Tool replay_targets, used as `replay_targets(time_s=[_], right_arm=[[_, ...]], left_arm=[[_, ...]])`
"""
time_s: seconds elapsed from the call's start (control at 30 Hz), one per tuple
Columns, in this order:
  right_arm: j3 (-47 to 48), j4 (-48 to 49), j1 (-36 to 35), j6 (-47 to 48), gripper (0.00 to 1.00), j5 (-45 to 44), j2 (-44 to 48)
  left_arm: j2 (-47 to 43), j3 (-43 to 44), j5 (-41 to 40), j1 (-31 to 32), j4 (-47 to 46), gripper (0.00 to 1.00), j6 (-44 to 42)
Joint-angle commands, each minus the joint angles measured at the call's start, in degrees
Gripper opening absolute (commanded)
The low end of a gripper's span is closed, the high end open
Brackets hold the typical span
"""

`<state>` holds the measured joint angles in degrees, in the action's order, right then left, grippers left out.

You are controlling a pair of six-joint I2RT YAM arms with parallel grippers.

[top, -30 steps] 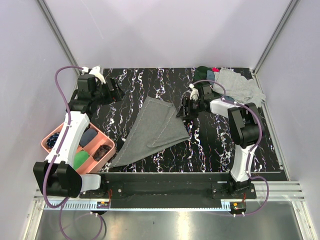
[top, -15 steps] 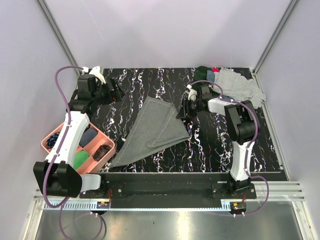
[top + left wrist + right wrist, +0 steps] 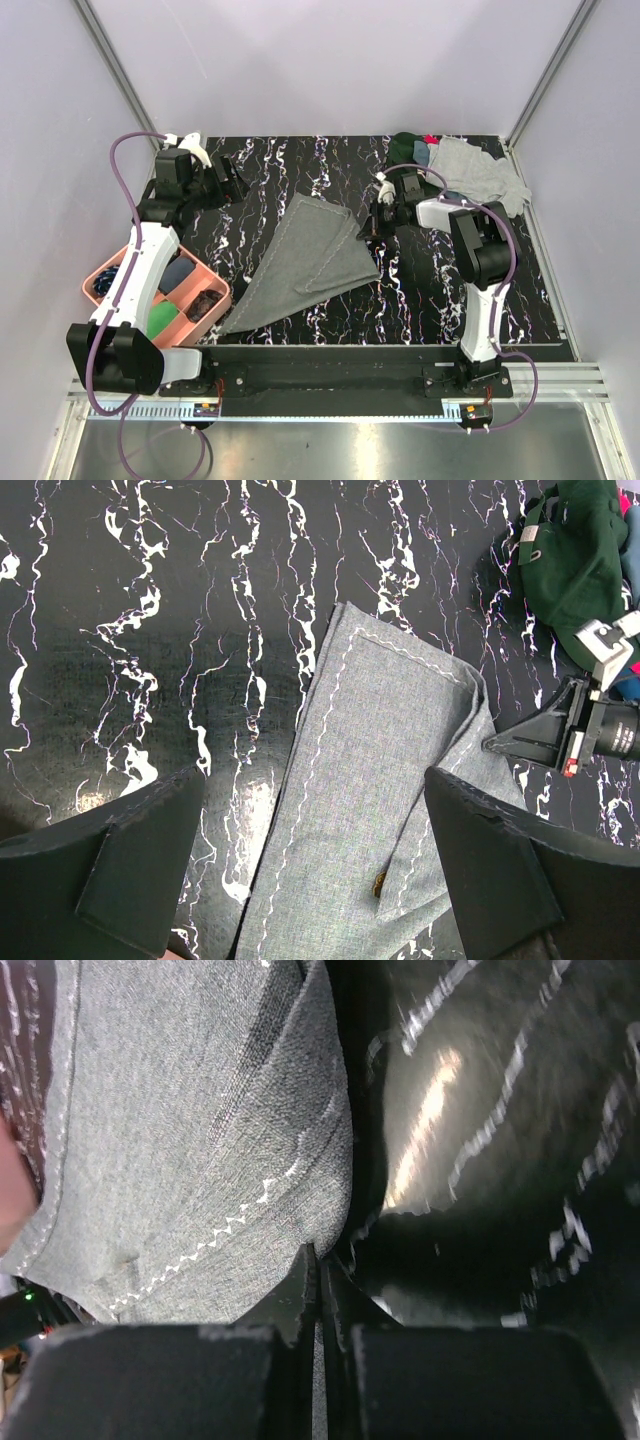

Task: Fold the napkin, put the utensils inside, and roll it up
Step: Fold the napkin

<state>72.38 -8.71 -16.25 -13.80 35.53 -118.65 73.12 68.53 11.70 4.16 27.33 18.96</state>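
Observation:
The grey napkin (image 3: 310, 262) lies folded into a long wedge across the middle of the black marbled table (image 3: 300, 165). My right gripper (image 3: 368, 228) sits low at the napkin's right corner, and in the right wrist view that gripper (image 3: 320, 1255) is shut with the napkin's (image 3: 190, 1140) folded edge pinched at its tips. My left gripper (image 3: 235, 185) hangs open above the table's back left, apart from the cloth. In the left wrist view the left gripper (image 3: 314, 772) looks down on the napkin (image 3: 380, 760); a small gold speck shows at the edge of a fold.
A pink compartment tray (image 3: 110, 270) with dark and green items stands at the left front. A heap of green, blue and light-grey cloths (image 3: 470, 165) lies at the back right, behind the right arm; its dark green cloth (image 3: 580, 550) shows in the left wrist view.
The right gripper's jaws have closed at the napkin's right corner, and that gripper has shifted slightly. The left arm has not moved.

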Motion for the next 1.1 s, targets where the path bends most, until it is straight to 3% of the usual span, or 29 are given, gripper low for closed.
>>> replay_targets(time_s=[0.0, 0.5, 0.8, 1.07], right_arm=[[-3.99, -0.52, 0.95, -0.44, 0.00, -6.16, 5.79], [-20.25, -4.55, 12.99, -7.72, 0.00, -19.18, 22.49], [-24.56, -10.27, 19.58, -9.22, 0.00, -25.06, 32.07], [-26.06, -11.86, 20.12, -10.19, 0.03, -25.42, 36.12]], left_arm=[[-0.44, 1.60, 1.48, 0.49, -2.28, 0.94, -0.33], [-0.79, 1.17, 0.96, 4.36, -2.63, 0.94, -0.50], [-0.97, 1.16, -0.02, 7.43, -2.72, 0.95, -0.68], [-0.35, 0.11, -1.51, 9.81, -3.25, 0.95, 0.11]])
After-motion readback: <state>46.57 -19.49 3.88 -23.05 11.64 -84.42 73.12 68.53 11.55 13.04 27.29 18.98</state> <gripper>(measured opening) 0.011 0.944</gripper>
